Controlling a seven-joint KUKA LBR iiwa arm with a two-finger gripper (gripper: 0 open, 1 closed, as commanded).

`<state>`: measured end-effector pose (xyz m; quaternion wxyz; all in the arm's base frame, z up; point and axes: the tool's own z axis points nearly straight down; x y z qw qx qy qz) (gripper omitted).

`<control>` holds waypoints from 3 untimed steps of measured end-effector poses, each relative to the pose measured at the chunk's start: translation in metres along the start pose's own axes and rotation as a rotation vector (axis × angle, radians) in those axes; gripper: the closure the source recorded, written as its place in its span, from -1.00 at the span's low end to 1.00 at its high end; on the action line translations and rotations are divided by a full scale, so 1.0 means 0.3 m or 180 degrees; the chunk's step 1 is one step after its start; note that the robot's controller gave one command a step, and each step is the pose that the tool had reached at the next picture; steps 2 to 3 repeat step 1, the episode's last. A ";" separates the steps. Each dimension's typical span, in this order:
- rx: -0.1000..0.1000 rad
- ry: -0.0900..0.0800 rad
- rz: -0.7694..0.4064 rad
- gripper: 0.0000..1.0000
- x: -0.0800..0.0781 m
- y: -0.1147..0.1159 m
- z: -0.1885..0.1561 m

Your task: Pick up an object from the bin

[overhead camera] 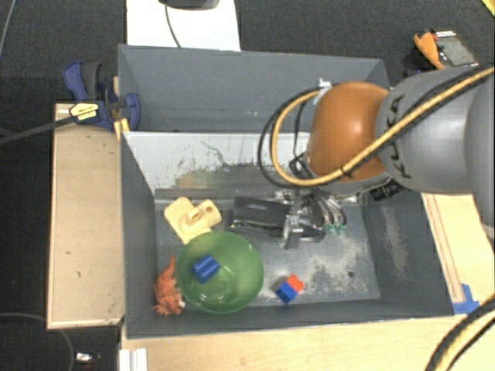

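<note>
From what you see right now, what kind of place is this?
Probably a robotics lab's bin-picking station: a robot arm reaches into a grey metal bin of small loose things, like a green bowl.

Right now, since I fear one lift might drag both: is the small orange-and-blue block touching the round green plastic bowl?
Apart: the camera view shows bare grey bin floor between the small orange-and-blue block and the round green plastic bowl.
</note>
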<state>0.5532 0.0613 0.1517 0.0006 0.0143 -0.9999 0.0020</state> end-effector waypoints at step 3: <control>-0.0001 -0.0004 -0.0007 1.00 -0.001 0.000 -0.067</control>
